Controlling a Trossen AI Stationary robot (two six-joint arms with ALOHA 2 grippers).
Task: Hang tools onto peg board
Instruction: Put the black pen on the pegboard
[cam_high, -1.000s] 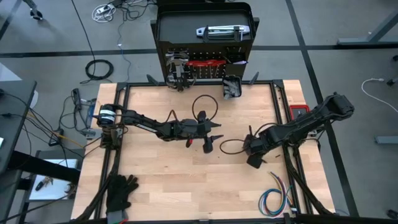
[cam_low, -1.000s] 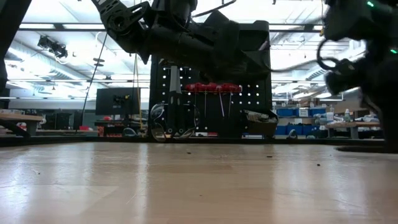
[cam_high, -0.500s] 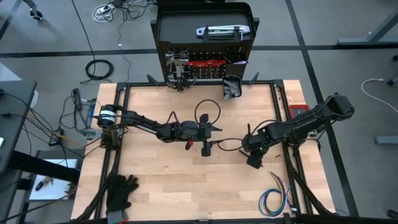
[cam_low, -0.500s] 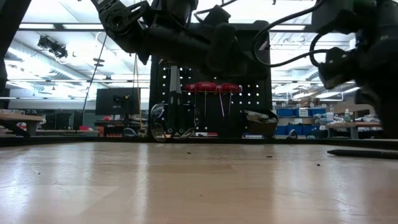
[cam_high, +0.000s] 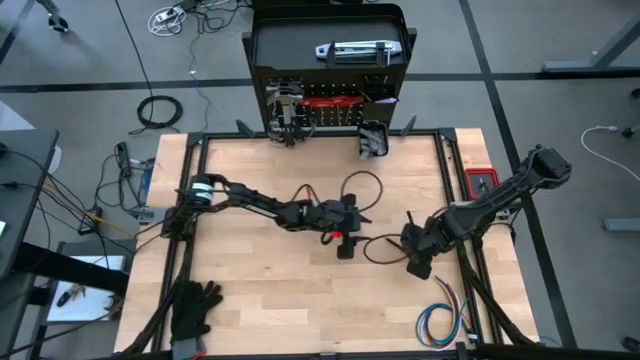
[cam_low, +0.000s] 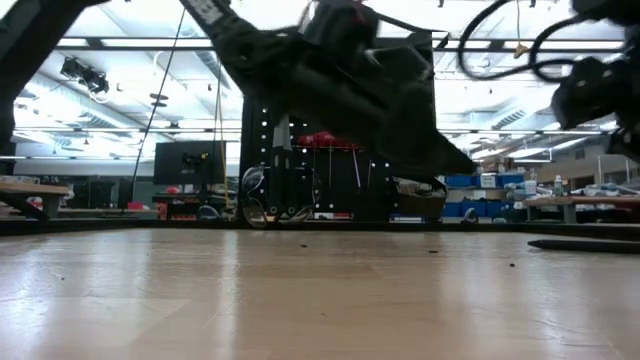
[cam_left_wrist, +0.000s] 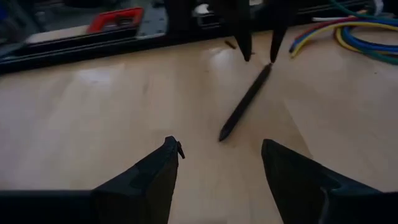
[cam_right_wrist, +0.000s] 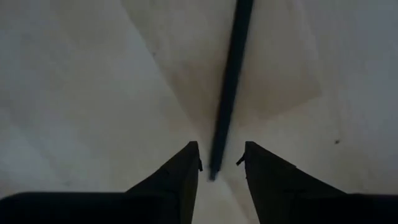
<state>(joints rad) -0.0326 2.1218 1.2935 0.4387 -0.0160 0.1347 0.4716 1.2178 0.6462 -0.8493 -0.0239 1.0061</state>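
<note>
Noting left gripper (cam_high: 345, 240) near table middle, fingers spread wide, nothing between them, hovering low over bare wood. Pointing toward a slim dark bar tool (cam_left_wrist: 245, 102) lying flat on the wooden table (cam_high: 250, 290), tips short of its near end, no contact. Noting right gripper (cam_high: 415, 255) just beside, toward the right edge, tilted down at the bar's other end. Seen from the right wrist: bar tool (cam_right_wrist: 230, 81) running away from the fingertips, its end sitting in the gap between them, jaws parted a little wider than the bar, no squeeze visible, so marking as loosely open around it, not gripping. Seen from the left wrist: right gripper (cam_left_wrist: 257, 53) straddling the far end of the bar. Placing peg board (cam_high: 330, 110) upright at the table's far edge, well apart from both grippers, with red-handled tools (cam_high: 335, 100) hanging on it and small black bin (cam_high: 372, 140) at its right. Logging black gloves (cam_high: 195, 305) at near-left corner, coloured wire bundle (cam_high: 445, 320) near-right.
</note>
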